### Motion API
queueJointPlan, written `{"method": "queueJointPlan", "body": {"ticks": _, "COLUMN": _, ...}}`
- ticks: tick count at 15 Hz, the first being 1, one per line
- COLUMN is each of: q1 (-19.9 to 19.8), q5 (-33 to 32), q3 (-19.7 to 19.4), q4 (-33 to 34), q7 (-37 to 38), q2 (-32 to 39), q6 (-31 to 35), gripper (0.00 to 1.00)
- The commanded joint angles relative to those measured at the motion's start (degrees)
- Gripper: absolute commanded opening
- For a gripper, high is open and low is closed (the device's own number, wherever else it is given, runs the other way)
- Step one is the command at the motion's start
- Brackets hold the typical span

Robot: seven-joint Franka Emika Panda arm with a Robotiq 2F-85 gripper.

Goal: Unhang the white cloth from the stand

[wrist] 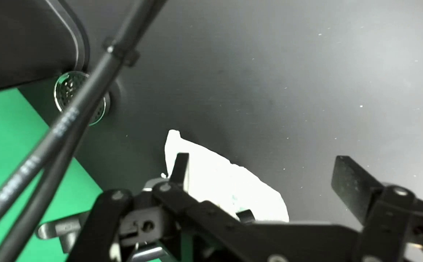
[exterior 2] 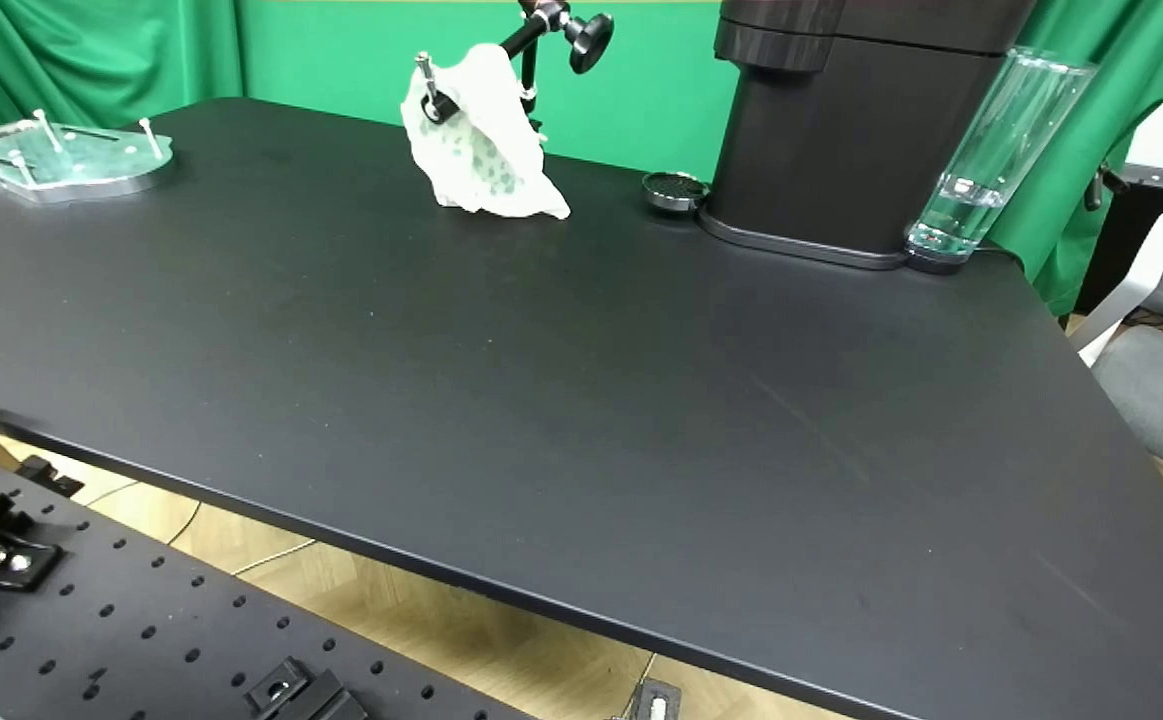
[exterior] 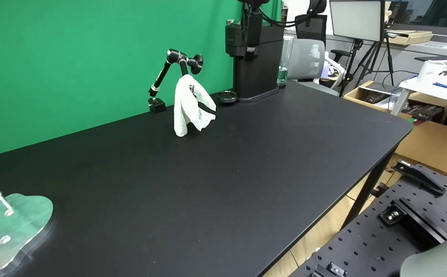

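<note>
In an exterior view, there's the cloth [exterior: 186, 107], up on the stand [exterior: 174, 56], draped over its raised end, folds hanging toward the table [exterior: 246, 173]. Right of the stand, past the cloth, a dish [exterior: 227, 97] sits just beside the machine [exterior: 260, 75]; well left of the stand and nearer the camera lies the plate [exterior: 31, 213].

And in an exterior view, the stand's knob [exterior 2: 591, 42] juts out to the right; well right of the stand, past the machine, stands the tube [exterior 2: 1001, 160].

Over to the wrist view: here's the gripper [wrist: 263, 162], right of the stand's visible part, its fingers [wrist: 355, 185] spread wide apart and gripping nothing, one overlapping the cloth in this view.
</note>
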Motion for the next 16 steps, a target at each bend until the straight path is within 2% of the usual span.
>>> {"method": "queueJointPlan", "body": {"ticks": 1, "q1": 0.9, "q5": 6.7, "q3": 0.5, "q4": 3.2, "q7": -11.8, "q2": 4.2, "q6": 4.3, "gripper": 1.00}}
{"method": "queueJointPlan", "body": {"ticks": 4, "q1": 1.2, "q5": 18.4, "q3": 2.0, "q4": 5.3, "q7": -23.6, "q2": 7.5, "q6": 3.9, "gripper": 1.00}}
{"method": "queueJointPlan", "body": {"ticks": 6, "q1": 0.2, "q5": 22.5, "q3": 3.2, "q4": 7.1, "q7": -27.6, "q2": 9.9, "q6": 2.2, "gripper": 1.00}}
{"method": "queueJointPlan", "body": {"ticks": 7, "q1": -0.5, "q5": 23.3, "q3": 3.5, "q4": 8.0, "q7": -28.2, "q2": 10.8, "q6": 1.1, "gripper": 1.00}}
{"method": "queueJointPlan", "body": {"ticks": 8, "q1": -0.5, "q5": 21.0, "q3": 4.2, "q4": 4.6, "q7": -25.4, "q2": 8.3, "q6": 3.6, "gripper": 1.00}}
{"method": "queueJointPlan", "body": {"ticks": 11, "q1": -1.2, "q5": 21.9, "q3": 4.6, "q4": 6.4, "q7": -26.7, "q2": 10.6, "q6": 2.8, "gripper": 1.00}}
{"method": "queueJointPlan", "body": {"ticks": 13, "q1": -1.3, "q5": 19.7, "q3": 4.7, "q4": 5.4, "q7": -23.3, "q2": 10.7, "q6": 7.1, "gripper": 1.00}}
{"method": "queueJointPlan", "body": {"ticks": 16, "q1": -1.6, "q5": 19.6, "q3": 5.1, "q4": 5.8, "q7": -20.6, "q2": 12.5, "q6": 12.8, "gripper": 1.00}}
